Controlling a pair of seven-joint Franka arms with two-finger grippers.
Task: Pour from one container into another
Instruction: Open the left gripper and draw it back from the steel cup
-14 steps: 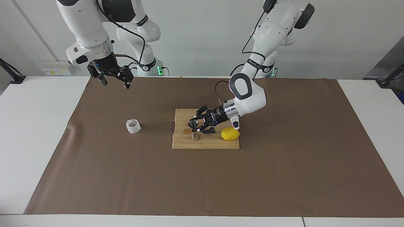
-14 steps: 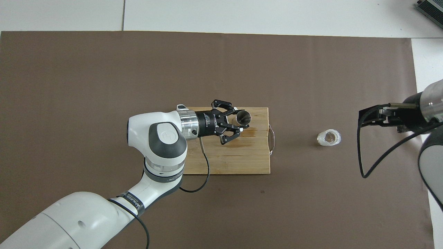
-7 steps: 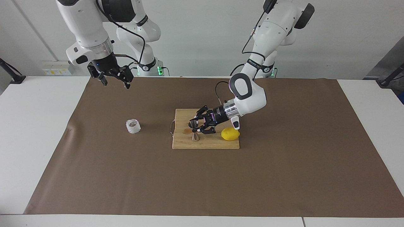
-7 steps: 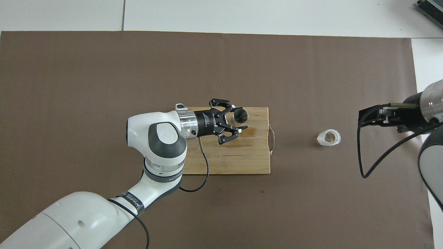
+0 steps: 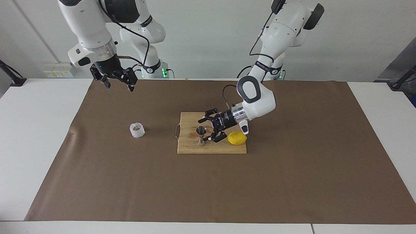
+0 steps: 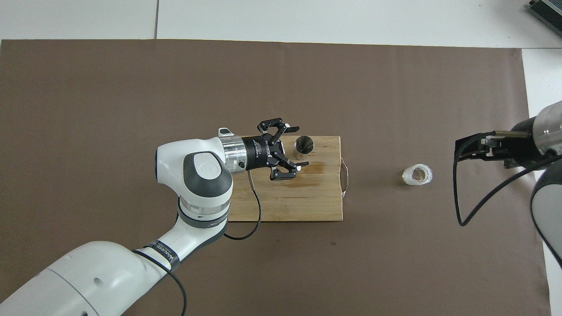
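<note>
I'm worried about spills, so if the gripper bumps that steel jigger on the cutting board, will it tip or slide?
The jigger stands upright on a small foot with a narrow waist, so it probably tips easily. Its shiny steel likely slips in a loose pinch. The left gripper, open beside it, should back away gently.

The surface (image 5: 39,136) is white, and a plain brown mat (image 5: 292,182) covers most of it. The cutting board (image 5: 224,149) is light wood with a fine grain and one darker stain (image 6: 307,177) near its middle. The jigger (image 5: 201,136) is shiny steel grey, with a dark inside (image 6: 304,143). The lemon (image 5: 237,138) is bright yellow. The glass cup (image 5: 136,130) is clear and looks whitish, with faceted walls. The left pincer (image 5: 208,128) is black with small white tips, on a silver ring and a white arm with a dark grey joint cover (image 6: 206,169). The right pincer (image 5: 117,84) is black too, below a silver ring. Black cables (image 6: 461,206) hang from both arms.
</note>
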